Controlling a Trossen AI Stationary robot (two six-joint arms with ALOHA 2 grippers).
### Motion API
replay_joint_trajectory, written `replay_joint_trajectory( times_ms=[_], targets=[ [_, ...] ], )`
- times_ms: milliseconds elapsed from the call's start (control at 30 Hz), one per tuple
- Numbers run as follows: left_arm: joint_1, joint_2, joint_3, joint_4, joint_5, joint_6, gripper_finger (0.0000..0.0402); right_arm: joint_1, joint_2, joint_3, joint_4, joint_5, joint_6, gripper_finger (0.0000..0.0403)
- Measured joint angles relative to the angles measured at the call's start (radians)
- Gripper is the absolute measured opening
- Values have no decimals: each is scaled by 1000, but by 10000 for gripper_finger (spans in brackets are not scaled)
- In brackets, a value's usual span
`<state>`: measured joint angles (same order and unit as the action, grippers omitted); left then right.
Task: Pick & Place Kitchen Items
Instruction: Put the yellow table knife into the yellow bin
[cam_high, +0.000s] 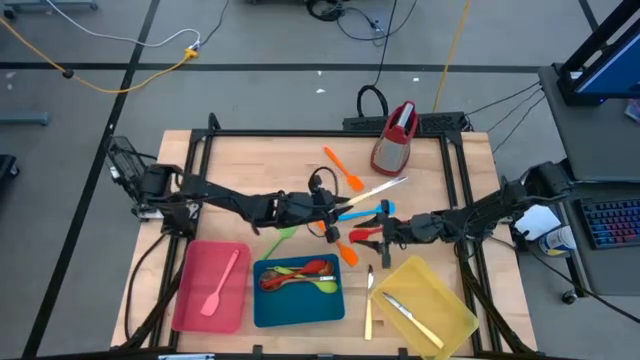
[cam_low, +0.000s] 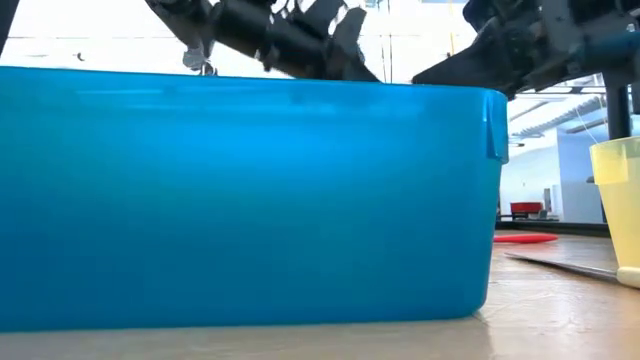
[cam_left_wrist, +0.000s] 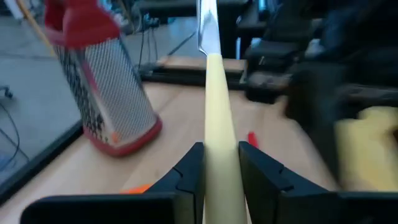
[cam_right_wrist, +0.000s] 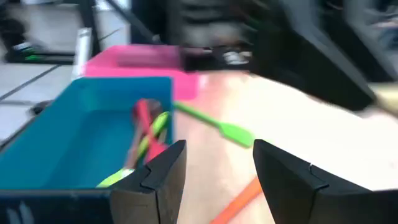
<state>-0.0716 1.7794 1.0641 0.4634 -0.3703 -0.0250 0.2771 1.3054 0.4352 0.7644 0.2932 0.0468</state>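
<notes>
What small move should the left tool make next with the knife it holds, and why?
Probably carry the knife toward the yellow tray. The left tool is shut on its cream handle, and two other knives already lie near that tray, one inside it.

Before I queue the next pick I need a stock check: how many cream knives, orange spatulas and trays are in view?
Cream knives: 3, one in the left gripper
Orange spatulas: 2
Trays: 3
Total: 8
</notes>
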Motion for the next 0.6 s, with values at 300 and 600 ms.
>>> replay_joint_trajectory(
  times_ms=[300, 600],
  targets=[
    [-92, -80, 2, 9, 2, 87, 77, -16, 64, -1, 302, 44, -36, 180],
    [-152, -80, 2, 20, 2, 78, 78, -13, 68, -1, 345, -89, -54, 180]
  ],
)
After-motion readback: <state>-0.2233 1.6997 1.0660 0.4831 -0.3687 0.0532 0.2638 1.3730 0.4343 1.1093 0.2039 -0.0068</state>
